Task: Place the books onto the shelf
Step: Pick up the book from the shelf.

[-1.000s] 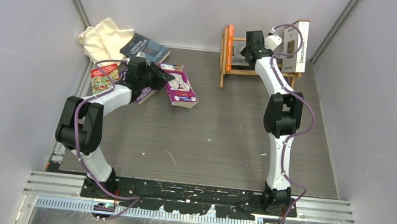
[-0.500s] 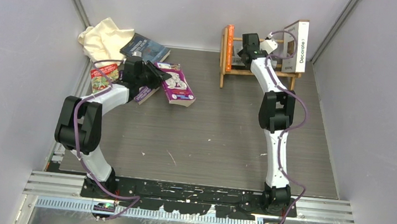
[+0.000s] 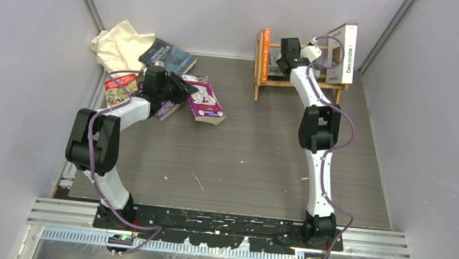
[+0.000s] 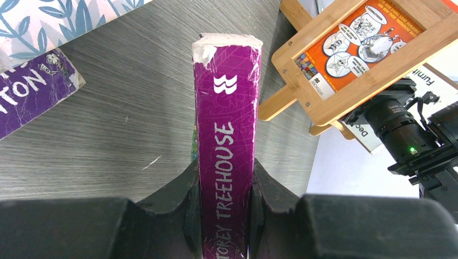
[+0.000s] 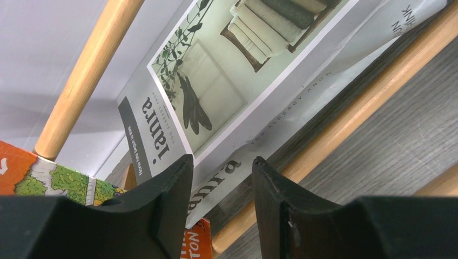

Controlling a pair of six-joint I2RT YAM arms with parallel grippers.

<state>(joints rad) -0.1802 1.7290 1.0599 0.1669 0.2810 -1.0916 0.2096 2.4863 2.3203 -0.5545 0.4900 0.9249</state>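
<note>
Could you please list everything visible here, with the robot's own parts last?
shelf: one, light wood, far right.
orange book: one, upright at shelf's left end.
Decorate book: one, white, upright at shelf's right end.
magazine: at least one, white-grey, leaning in shelf.
dark blue book, red-green book, purple-white book: one each, lying far left.
purple book: one, in left gripper.
cloth: one, cream, far-left corner.
left gripper: shut on purple book.
right gripper: open at the magazine's edge.

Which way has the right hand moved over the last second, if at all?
Yes. In the top view the right hand has shifted left along the shelf, toward the orange book at its left end.
</note>
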